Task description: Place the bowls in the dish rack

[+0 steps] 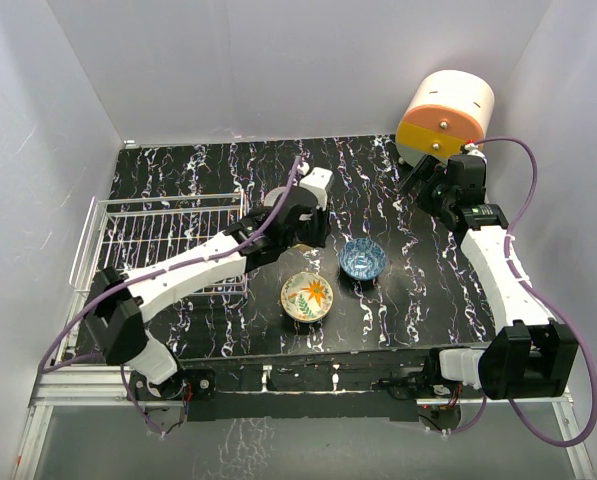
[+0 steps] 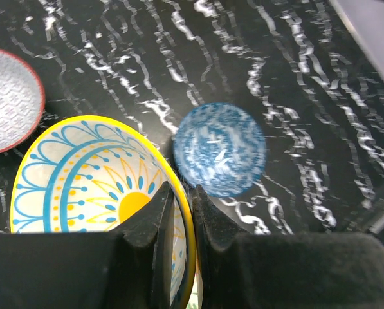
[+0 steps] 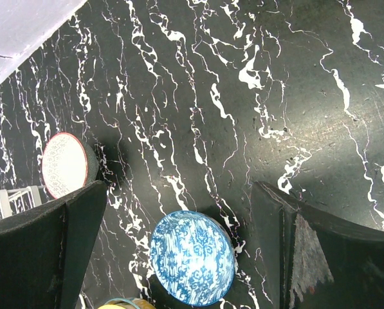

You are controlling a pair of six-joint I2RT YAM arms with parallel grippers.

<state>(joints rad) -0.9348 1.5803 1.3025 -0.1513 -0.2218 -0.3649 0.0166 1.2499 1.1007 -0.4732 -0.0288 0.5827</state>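
Left to right, we see the wire dish rack (image 1: 168,212), the left gripper (image 2: 182,196) clamped on the rim of the yellow bowl (image 2: 82,174), the flowered bowl (image 1: 307,296) and blue bowl (image 1: 362,258) resting on the table (image 1: 428,290), and the right gripper (image 3: 179,199) spread wide.

Four small patterned bowls: one grey-white bowl (image 2: 5,96) with a red rim; one yellow-rimmed bowl (image 2: 82,187) with teal arcs; one blue-and-white bowl (image 1: 362,258); one cream bowl (image 1: 307,296) with orange and green flowers; one white wire dish rack (image 1: 158,215); one round orange-and-cream drawer unit (image 1: 445,115); two robot arms, the left arm (image 1: 188,270) and the right arm (image 1: 493,255); one black marbled table (image 1: 418,290).
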